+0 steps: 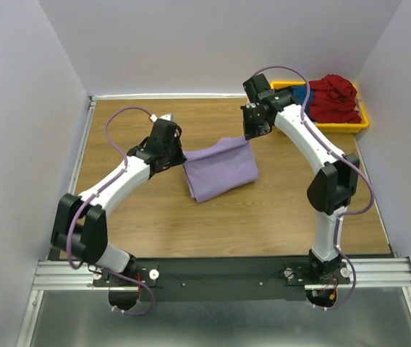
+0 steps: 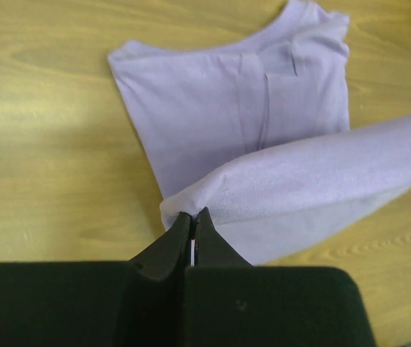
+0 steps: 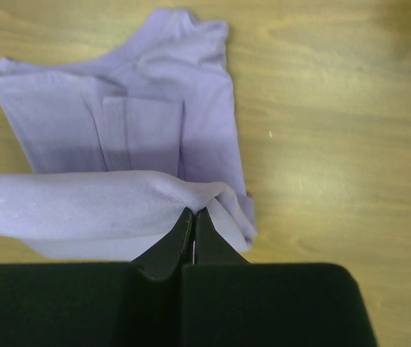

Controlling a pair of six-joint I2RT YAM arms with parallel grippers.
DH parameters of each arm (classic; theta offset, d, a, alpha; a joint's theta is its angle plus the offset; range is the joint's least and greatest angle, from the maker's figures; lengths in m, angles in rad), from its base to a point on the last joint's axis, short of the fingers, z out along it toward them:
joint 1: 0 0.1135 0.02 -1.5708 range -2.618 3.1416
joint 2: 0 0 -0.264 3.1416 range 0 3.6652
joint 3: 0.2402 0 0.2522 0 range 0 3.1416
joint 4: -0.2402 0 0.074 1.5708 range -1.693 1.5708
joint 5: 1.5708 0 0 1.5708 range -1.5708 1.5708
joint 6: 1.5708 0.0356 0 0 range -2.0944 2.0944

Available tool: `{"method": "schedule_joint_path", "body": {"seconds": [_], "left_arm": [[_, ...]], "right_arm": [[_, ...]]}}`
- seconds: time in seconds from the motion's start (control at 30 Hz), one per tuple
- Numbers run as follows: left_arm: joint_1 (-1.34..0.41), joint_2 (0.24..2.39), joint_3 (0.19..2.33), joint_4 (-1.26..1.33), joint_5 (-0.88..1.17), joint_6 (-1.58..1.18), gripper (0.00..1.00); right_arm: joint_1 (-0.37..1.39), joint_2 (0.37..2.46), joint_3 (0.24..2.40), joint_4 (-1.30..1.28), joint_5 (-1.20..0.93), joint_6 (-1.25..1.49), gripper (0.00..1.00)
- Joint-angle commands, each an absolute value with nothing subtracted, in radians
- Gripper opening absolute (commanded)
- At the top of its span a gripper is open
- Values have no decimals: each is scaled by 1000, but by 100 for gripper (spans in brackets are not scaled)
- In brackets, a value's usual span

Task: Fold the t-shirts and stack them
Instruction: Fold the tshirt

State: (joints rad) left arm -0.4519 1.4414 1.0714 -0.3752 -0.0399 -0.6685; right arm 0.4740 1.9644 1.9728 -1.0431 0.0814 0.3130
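While both arms lift one edge, the lavender t-shirt [image 1: 220, 170] drapes onto the wooden table [image 1: 263, 217].
From above, the left gripper [image 1: 179, 155] and right gripper [image 1: 250, 137] each clamp an end of that raised edge; the rest lies mid-table, and dark red t-shirts [image 1: 334, 97] are heaped in the yellow bin [image 1: 352, 125] at the far right corner. The left wrist view shows jaws pressed together on a purple fold, with the collar end flat on the wood beyond. The right wrist view shows jaws likewise pinching bunched cloth.

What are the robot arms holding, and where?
The left end effector and right end effector each pinch a lifted corner of the purple t-shirt.
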Motion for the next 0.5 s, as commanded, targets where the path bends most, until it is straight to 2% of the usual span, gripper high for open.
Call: {"method": "schedule_joint_path", "body": {"seconds": [0.0, 0.2, 0.47], "left_arm": [[-394, 1538, 1117, -282, -5, -591, 0], [-345, 1672, 1172, -203, 41, -558, 0], [-302, 1767, 1193, -118, 28, -569, 0]], "right_arm": [[446, 2063, 2057, -971, 57, 270, 1], [397, 2209, 2107, -839, 26, 276, 1], [376, 2283, 2115, -707, 11, 284, 1]]}}
